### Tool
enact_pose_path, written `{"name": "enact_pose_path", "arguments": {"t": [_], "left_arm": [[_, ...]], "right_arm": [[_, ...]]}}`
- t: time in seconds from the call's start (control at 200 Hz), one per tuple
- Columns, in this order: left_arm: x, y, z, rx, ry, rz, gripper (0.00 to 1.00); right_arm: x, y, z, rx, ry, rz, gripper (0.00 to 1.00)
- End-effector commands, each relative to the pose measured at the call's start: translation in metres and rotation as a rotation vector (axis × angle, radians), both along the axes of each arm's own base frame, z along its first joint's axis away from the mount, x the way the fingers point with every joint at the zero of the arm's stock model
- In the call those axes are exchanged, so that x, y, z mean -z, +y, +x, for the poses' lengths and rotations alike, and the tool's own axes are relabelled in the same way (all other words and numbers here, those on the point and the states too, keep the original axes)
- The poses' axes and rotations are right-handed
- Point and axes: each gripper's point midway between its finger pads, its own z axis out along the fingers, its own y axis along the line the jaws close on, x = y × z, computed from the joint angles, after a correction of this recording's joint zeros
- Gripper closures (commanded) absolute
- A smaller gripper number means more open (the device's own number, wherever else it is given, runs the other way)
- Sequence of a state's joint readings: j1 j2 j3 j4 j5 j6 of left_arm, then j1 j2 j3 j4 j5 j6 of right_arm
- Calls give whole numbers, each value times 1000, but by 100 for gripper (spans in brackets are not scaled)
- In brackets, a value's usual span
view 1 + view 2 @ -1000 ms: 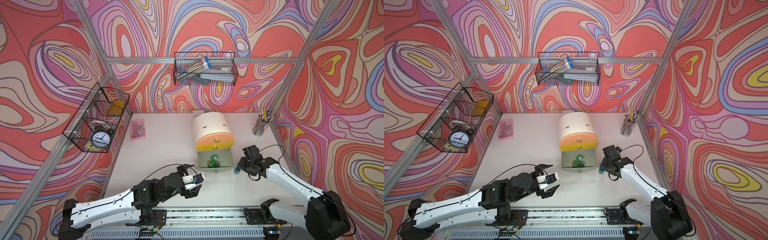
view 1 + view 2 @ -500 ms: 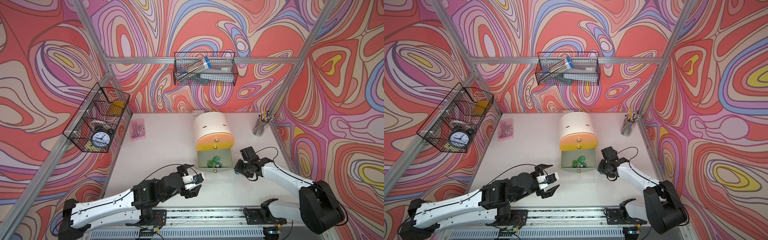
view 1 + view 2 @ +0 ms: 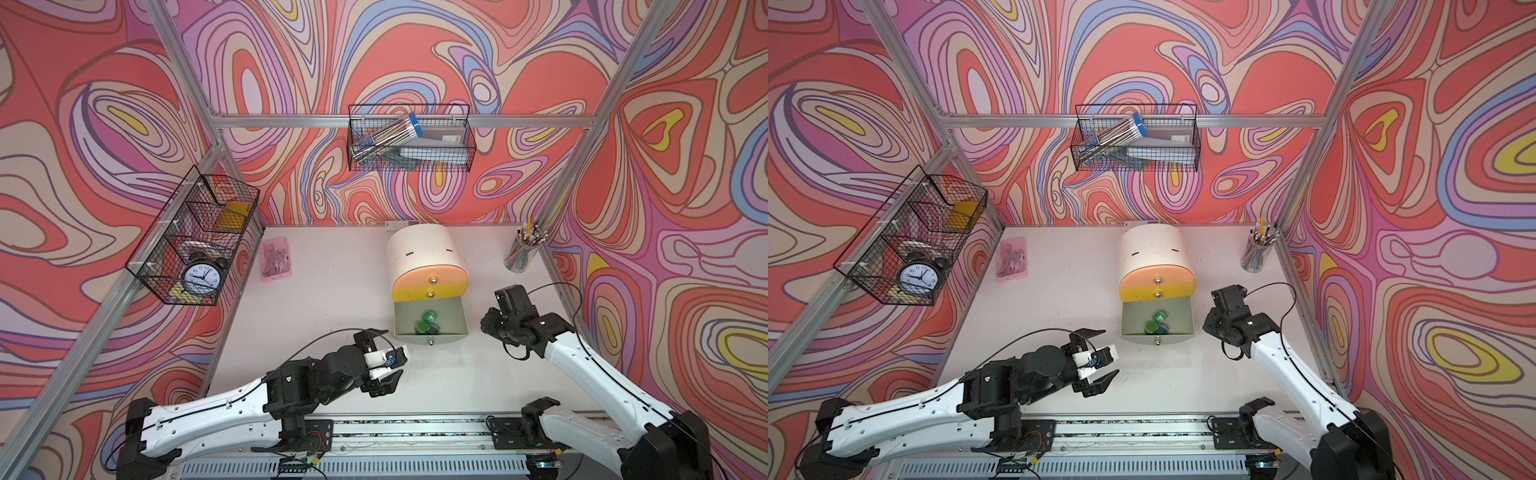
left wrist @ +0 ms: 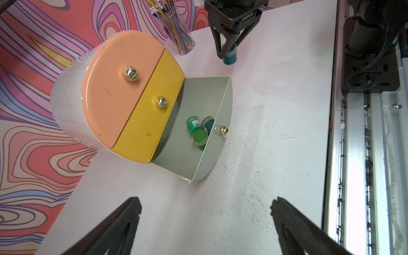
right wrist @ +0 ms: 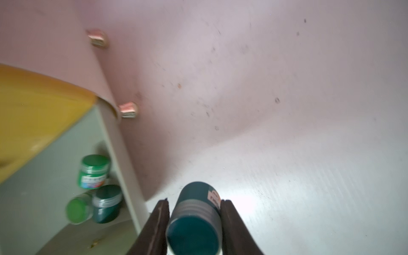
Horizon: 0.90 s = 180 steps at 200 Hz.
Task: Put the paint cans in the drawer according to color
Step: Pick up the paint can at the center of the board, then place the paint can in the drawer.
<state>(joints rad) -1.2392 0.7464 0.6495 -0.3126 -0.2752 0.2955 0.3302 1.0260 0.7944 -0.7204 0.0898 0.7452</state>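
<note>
peach, yellow, grey-green drawer (image 4: 114, 88); teal jar (image 5: 194, 220); swirl-patterned pink-red walls (image 3: 374, 62)

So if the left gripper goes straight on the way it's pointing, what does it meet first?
Probably the front of the pulled-out grey-green drawer; only bare table lies between it and the open left gripper, though height is unclear.
</note>
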Motion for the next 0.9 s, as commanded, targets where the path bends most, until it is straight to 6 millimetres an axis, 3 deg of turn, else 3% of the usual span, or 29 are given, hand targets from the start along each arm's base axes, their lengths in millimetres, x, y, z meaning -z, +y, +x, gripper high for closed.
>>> {"name": "enact_pose_path", "arguments": {"t": [0.0,0.14,0.26,0.366,0.576,0.731,0.896], "left_arm": [[-5,0,-1,4,-4,-6,1],[-5,1,0,-6,-6,-5,1],[-4,1,0,-5,-4,-2,1],[-3,1,0,-8,-1,2,1],[-4,2,2,-20,-1,-3,1],[-9,3,5,-46,-3,-21,1],[-26,9,18,-157,3,-88,1]], "right_arm": [[-33,24,10,-52,-93,98,68],[-48,70,23,-126,-174,131,67],[-32,88,39,-142,-163,134,66],[-16,89,52,-128,-173,103,63],[-6,92,64,-139,-186,71,55],[-2,91,60,-150,-159,54,48],[-18,82,44,-179,-172,31,48]]}}
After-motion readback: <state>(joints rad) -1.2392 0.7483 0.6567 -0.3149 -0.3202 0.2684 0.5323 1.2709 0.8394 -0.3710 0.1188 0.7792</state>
